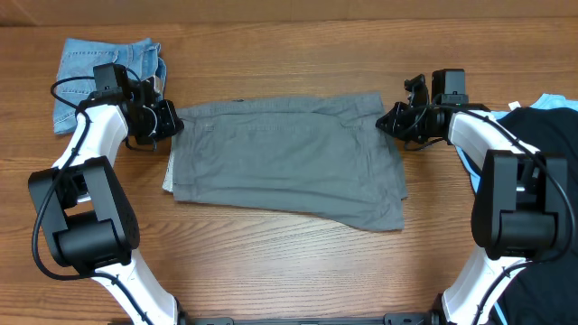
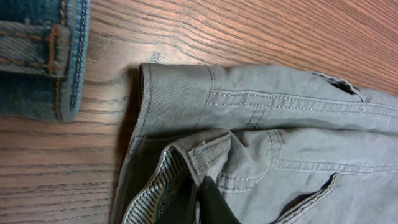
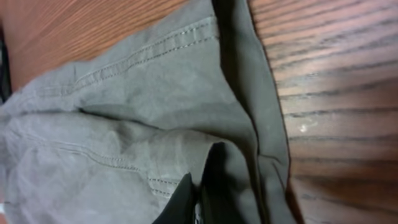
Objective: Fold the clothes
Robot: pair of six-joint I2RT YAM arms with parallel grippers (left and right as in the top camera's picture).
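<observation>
Grey-green shorts (image 1: 284, 162) lie folded across the middle of the table. My left gripper (image 1: 172, 120) is shut on the shorts' waistband corner at the upper left; in the left wrist view the jaws (image 2: 200, 199) pinch the grey fabric (image 2: 280, 124) beside its striped inner lining. My right gripper (image 1: 390, 120) is shut on the shorts' upper right corner; in the right wrist view the jaws (image 3: 202, 193) clamp a fold of the grey cloth (image 3: 124, 118).
Folded blue jeans (image 1: 104, 68) lie at the back left, their hem visible in the left wrist view (image 2: 43, 56). A dark garment over light-blue cloth (image 1: 542, 135) lies at the right edge. Bare wood lies in front of the shorts.
</observation>
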